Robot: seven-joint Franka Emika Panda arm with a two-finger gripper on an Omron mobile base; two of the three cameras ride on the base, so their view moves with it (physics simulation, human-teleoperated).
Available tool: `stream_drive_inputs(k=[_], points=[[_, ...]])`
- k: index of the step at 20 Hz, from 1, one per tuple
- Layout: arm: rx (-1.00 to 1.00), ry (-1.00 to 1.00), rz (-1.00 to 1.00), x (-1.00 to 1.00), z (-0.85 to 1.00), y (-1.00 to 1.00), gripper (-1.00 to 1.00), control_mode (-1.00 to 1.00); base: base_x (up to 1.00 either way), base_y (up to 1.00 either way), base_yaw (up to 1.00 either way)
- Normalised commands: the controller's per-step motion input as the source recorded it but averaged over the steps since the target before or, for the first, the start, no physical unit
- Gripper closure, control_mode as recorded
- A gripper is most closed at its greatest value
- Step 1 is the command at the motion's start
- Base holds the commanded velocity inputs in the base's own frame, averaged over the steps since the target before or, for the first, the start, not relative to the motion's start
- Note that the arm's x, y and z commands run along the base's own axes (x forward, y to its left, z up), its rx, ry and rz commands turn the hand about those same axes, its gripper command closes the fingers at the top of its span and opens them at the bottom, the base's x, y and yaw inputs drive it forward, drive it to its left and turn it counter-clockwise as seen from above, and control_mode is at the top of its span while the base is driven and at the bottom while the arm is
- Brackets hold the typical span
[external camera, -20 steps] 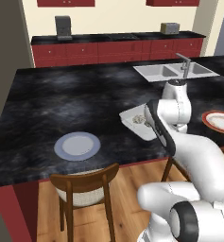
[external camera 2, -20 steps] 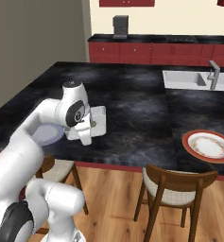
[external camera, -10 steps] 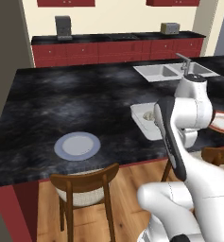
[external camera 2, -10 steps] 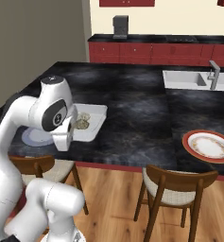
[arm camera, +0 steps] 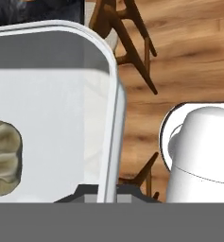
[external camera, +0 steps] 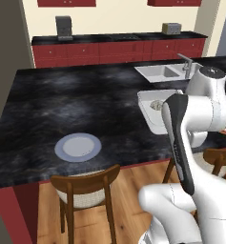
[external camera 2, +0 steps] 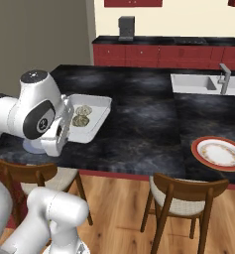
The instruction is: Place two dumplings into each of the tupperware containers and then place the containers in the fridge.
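Your arm hides part of the tupperware container (external camera: 155,108); the hand view's edge cuts a dumpling (arm camera: 4,158)

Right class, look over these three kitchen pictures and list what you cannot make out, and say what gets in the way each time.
- Claw: hand view, its tips sit low at the container wall; shut on it.
- Near end of the container: right base view, behind the arm.
- Dumplings: left base view, the arm covers all but a bit; hand view, the left edge cuts one.
- Red-rimmed plate: right base view, the right edge cuts it.
- Fridge: cannot make it out.
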Motion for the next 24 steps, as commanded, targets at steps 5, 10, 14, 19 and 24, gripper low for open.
stream_drive_inputs(k=[5, 10, 14, 19, 24], points=[[0.00, 0.24, -0.01, -0.16, 0.27, 0.03, 1.00, -1.00, 0.00, 0.00, 0.00], [0.00, 0.03, 0.01, -0.30, 0.01, 0.01, 1.00, -1.00, 0.00, 0.00, 0.00], [-0.03, 0.01, 0.00, -0.06, 0.00, 0.26, 1.00, -1.00, 0.00, 0.00, 0.00], [0.00, 0.00, 0.01, 0.00, 0.00, 0.05, 1.00, 1.00, 0.00, 0.00, 0.00], [0.00, 0.00, 0.00, 0.00, 0.00, 0.00, 1.00, 1.00, -0.77, -0.32, -0.53]])
